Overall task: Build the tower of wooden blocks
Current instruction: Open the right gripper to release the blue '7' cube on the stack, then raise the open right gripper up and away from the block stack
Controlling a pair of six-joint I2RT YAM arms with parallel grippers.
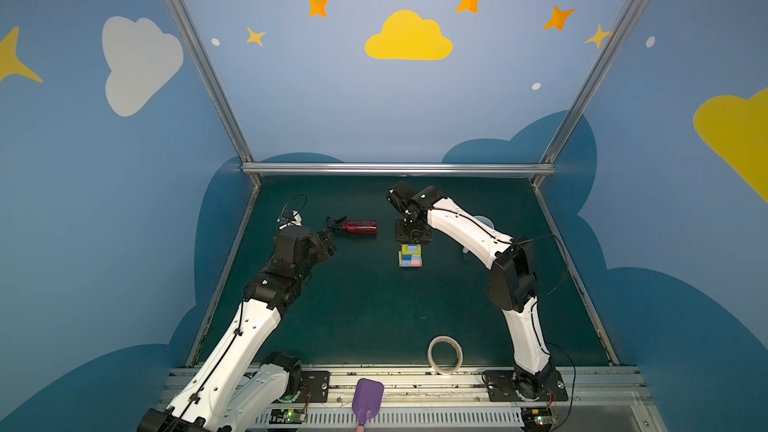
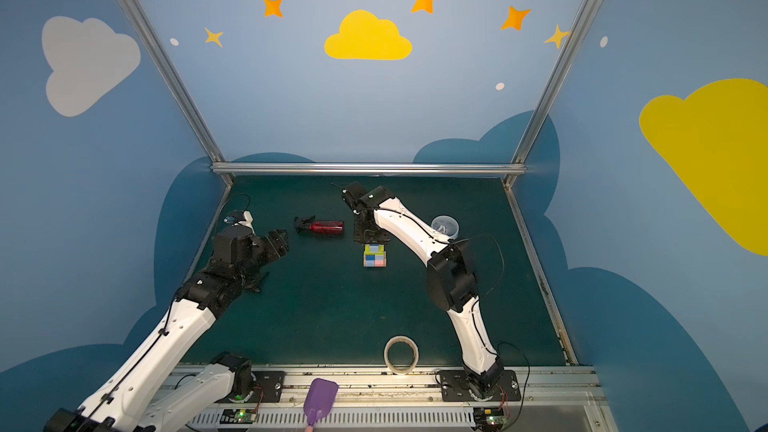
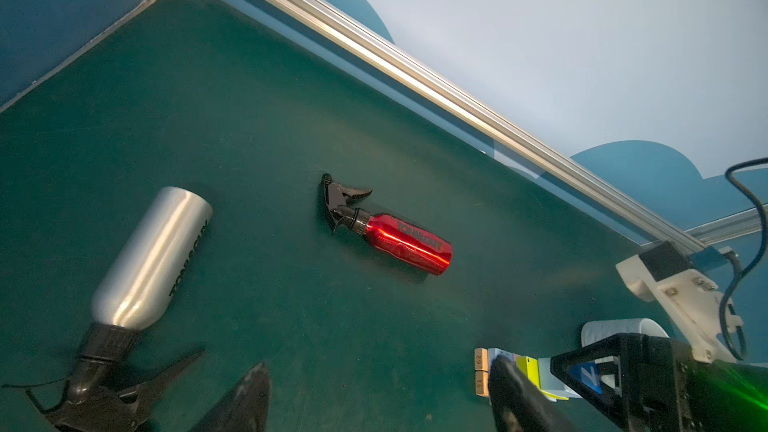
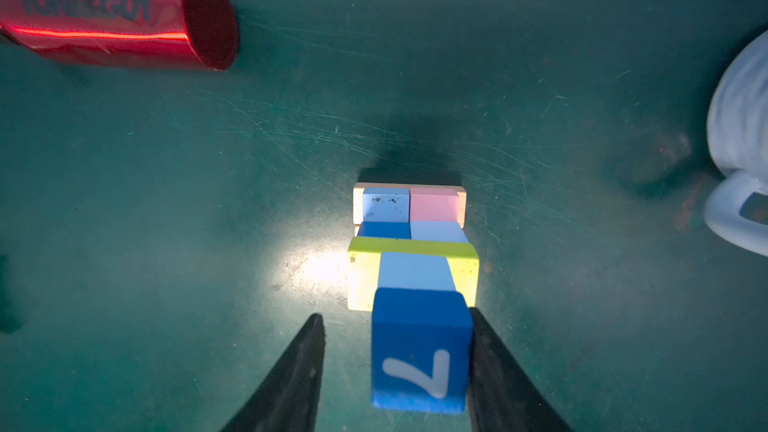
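Presently, in both top views, the wood block tower [image 1: 410, 255] sits mid-frame, with the right gripper [image 1: 413, 233] just above it in frame, its fingers hidden. Left wrist view: left gripper [image 3: 380, 363] spread wide, empty; silver spray bottle [image 3: 149, 259], unseen from above, lower left. Right wrist view: dark-blue "7" cube [image 4: 419, 351] between half-spread fingers [image 4: 494, 367], one touching, one clear. Likely the placement step; next, seat the cube squarely and withdraw upward.

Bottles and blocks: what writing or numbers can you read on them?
"TONI&GUY" on the red bottle.
"TONI&GUY", only partly legible, on the silver bottle.
"7" on the dark blue cube.
"62", small, on a wood block end.
"51", small, on the neighbouring block end.
Nothing readable in the top views.
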